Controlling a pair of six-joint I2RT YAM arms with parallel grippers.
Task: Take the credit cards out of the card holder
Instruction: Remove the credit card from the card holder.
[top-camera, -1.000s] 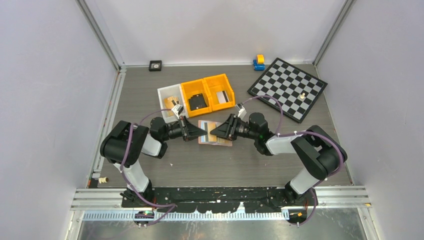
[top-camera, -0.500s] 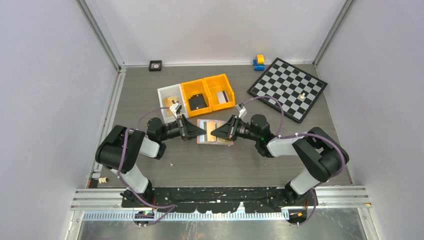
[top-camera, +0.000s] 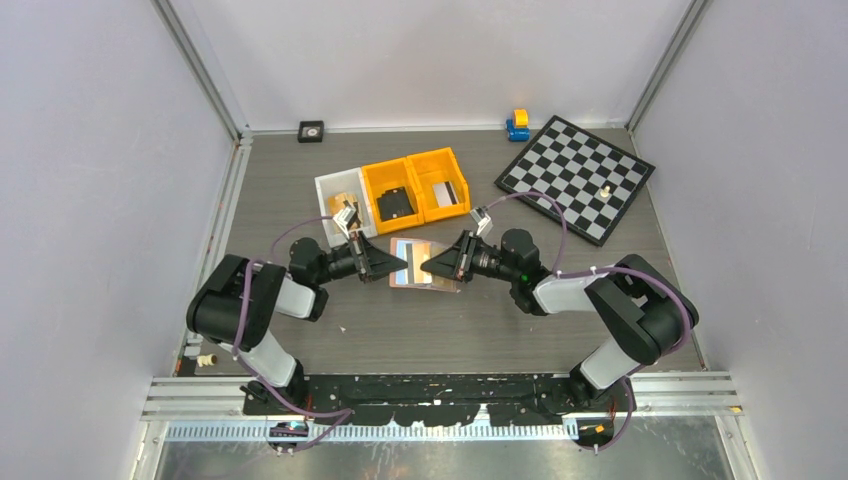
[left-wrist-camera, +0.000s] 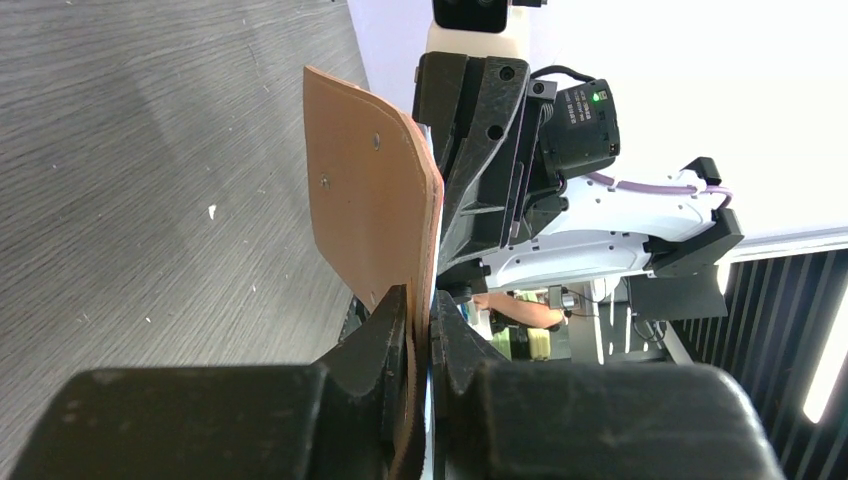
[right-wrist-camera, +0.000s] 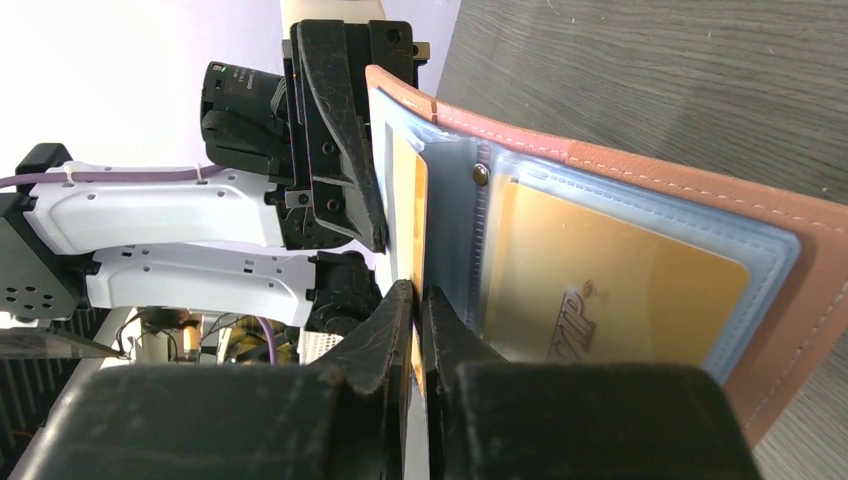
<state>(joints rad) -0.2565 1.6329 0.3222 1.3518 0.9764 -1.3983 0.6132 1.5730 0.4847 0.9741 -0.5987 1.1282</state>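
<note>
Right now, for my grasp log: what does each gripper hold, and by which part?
Left gripper pinches the card holder by its outer cover's edge. Right gripper pinches a yellow card inside it, by the card's near edge.

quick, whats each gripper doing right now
left gripper: closed, pinching the edge of the card holder.
right gripper: closed, pinching a yellow card inside it.

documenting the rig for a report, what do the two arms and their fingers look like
Both match: the left arm and right arm have black joint housings with white shells between. A purple cable loops along each. The fingers are matte black tapering wedges. A green light glows at the right wrist.
</note>
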